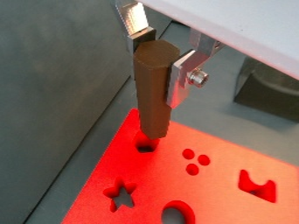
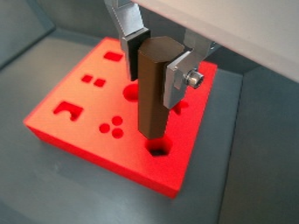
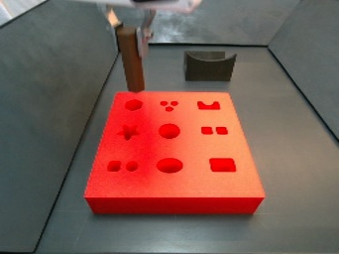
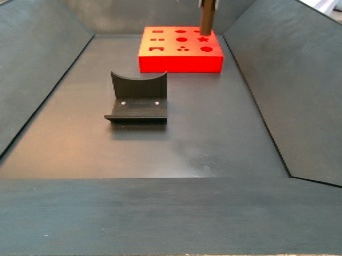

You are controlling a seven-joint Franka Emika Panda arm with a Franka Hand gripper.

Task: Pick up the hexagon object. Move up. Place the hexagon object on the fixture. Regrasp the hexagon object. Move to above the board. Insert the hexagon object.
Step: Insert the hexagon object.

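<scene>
Wrist views both show the hexagon object [image 1: 152,87] held upright, clamped near its top between the silver fingers [image 1: 184,77] of the hand [image 1: 160,54]. Its lower end is seen right above a corner hole of the board [image 2: 82,105]; in a wrist view [image 2: 156,87] the tip appears to hang in the air above the hole mouth, not yet in it. The hand [image 2: 156,57] is closed on the peg from two opposite sides, dark pads pressed against its faces.

Side view: the peg [image 3: 130,58] stands vertical over the far left corner hole of the board [image 3: 199,198], with the hand [image 3: 139,10] mostly cut off at the frame edge. Other holes are seen across the red surface: star, circles, squares, a three-dot cluster.

The fixture [image 3: 207,65] is seen on the grey floor beyond the board, well apart from it. From the opposite side view, the fixture [image 4: 136,98] sits in the mid-floor, the board [image 4: 181,60] lies far behind it, and the peg [image 4: 209,15] hangs above the board's near right corner.
</scene>
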